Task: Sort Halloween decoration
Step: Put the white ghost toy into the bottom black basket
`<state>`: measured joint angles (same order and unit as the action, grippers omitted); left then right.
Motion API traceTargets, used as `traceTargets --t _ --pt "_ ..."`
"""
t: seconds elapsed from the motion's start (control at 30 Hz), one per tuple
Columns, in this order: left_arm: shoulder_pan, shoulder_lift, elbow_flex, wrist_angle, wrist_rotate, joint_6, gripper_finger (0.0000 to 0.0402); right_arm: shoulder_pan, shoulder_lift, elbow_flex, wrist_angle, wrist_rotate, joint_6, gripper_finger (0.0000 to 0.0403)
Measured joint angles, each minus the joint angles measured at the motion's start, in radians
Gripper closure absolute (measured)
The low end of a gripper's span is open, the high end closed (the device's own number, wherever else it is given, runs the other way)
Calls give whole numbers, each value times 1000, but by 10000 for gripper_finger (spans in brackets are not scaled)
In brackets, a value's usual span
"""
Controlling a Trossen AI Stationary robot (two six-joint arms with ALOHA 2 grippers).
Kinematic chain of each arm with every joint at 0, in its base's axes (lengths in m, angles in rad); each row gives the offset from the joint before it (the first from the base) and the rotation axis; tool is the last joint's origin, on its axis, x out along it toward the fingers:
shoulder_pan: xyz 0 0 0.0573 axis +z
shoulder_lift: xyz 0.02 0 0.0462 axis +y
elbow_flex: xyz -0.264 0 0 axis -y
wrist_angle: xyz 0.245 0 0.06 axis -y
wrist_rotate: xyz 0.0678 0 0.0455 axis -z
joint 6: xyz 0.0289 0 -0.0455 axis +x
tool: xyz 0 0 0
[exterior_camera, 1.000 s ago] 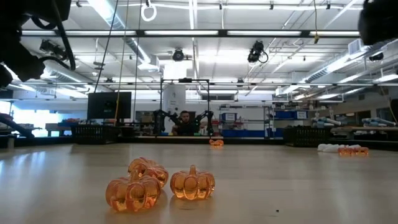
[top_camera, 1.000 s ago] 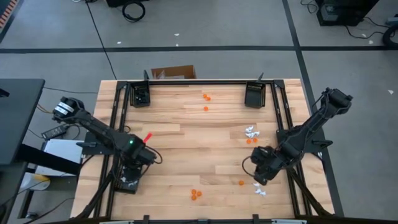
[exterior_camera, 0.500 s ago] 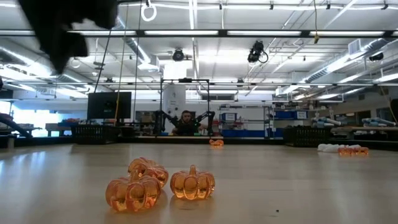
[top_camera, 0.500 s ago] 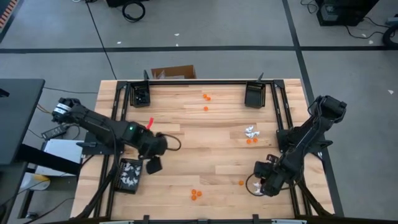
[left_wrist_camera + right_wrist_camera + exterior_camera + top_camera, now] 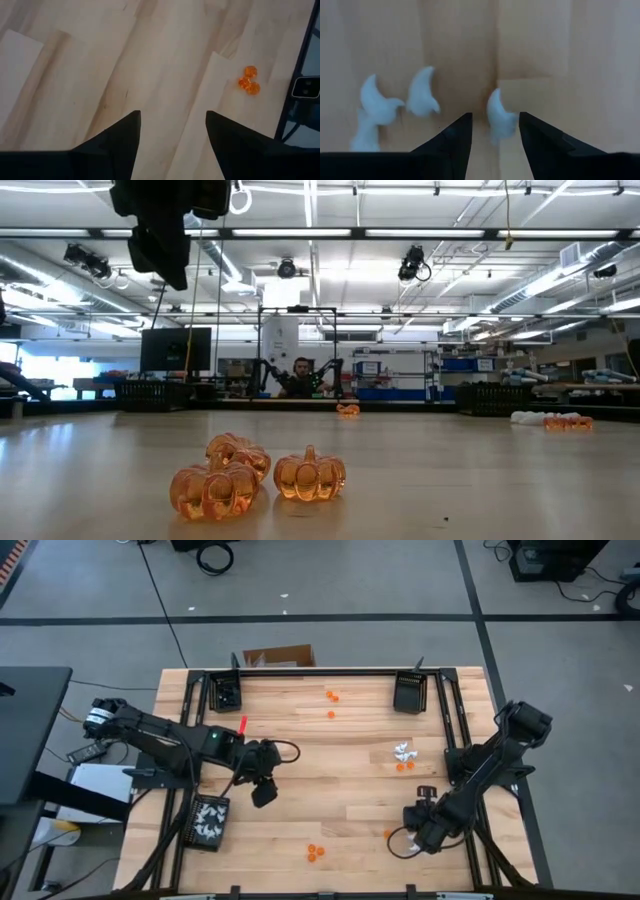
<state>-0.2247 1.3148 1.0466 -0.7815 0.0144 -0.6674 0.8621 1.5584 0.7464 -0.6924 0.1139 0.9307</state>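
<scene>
The decorations lie scattered on the wooden table. Three orange pumpkins (image 5: 310, 475) sit near the front edge, also shown in the high view (image 5: 315, 852). More orange ones (image 5: 332, 696) lie at the far middle, and white and orange ones (image 5: 403, 752) at the right. My right gripper (image 5: 410, 840) is low over white ghost-shaped trinkets (image 5: 422, 93) at the near right. It is open, with one white trinket (image 5: 499, 116) between its fingertips (image 5: 455, 132); I cannot tell whether they touch it. My left gripper (image 5: 264, 792) is open and empty above bare table, left of centre.
A black tray (image 5: 207, 823) holding white trinkets stands at the near left. Two more black trays (image 5: 226, 692) (image 5: 408, 692) stand at the far edge. A single orange trinket (image 5: 388, 834) lies just left of my right gripper. A person sits in the room beyond the table (image 5: 297, 377).
My left gripper has left the spot over the near-left tray and gone toward the table's right and a little toward the far edge. My right gripper has gone toward the near edge and down over the white trinkets at the near right.
</scene>
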Motion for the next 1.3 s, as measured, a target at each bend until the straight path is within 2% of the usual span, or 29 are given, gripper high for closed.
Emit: traceTargets --t 0.2,0.53,0.67,0.77,0.87,1.0,1.13,1.3 --pt "-1 0 0 2 -10 2 169 -16 35 5 35 -6 -25 248" --pt "-1 1 0 -4 -12 0 169 -29 3 4 43 -4 -14 334" --pt "-1 1 0 -67 -12 -38 169 -74 -37 -4 47 8 -10 339" --pt "-7 1 0 -102 -12 -34 169 -133 -78 -2 104 59 -17 340" --pt "-20 1 0 -90 -11 -8 169 -215 -91 -2 210 77 -88 341" --pt "-22 1 0 -39 -24 46 169 -343 -85 -2 450 79 -172 341" --pt "-39 1 0 143 -94 133 169 -469 -86 -2 703 94 -190 341" --pt "-60 9 0 372 -203 327 169 -589 -87 1 1014 79 -166 341"
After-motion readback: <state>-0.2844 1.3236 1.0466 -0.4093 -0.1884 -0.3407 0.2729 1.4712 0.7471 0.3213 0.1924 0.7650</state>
